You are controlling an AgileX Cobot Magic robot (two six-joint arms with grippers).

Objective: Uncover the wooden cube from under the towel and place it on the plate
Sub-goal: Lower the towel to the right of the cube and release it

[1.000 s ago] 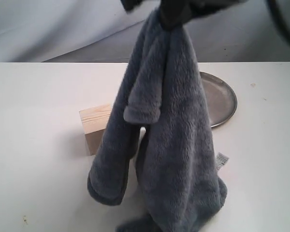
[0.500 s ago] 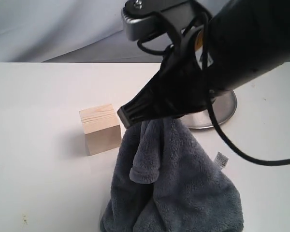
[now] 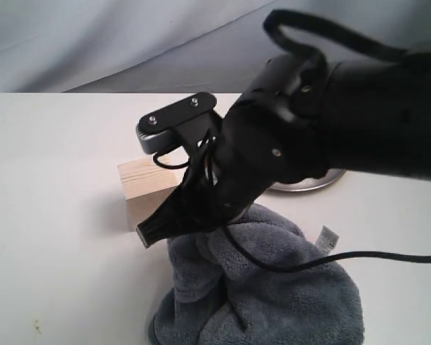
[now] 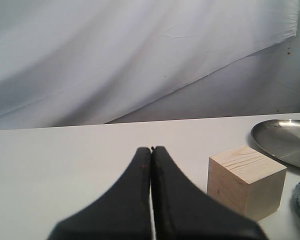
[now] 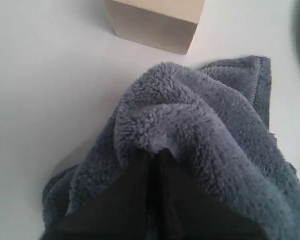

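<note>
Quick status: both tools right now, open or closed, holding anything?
Left tool: closed, empty.
Right tool: closed, pinching a fold of the towel.

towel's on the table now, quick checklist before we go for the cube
1. Pale wooden cube uncovered: ok; the blue-grey fleece towel lies heaped beside it.
2. Towel resting on the white table: ok.
3. Right claw let go of the towel: not ok, shut on a fold.
4. Left claw open for the cube: not ok, shut and empty.
5. Round silver metal plate free of clutter: cannot tell; the visible part is bare, the rest is cut off or behind the arm.
</note>
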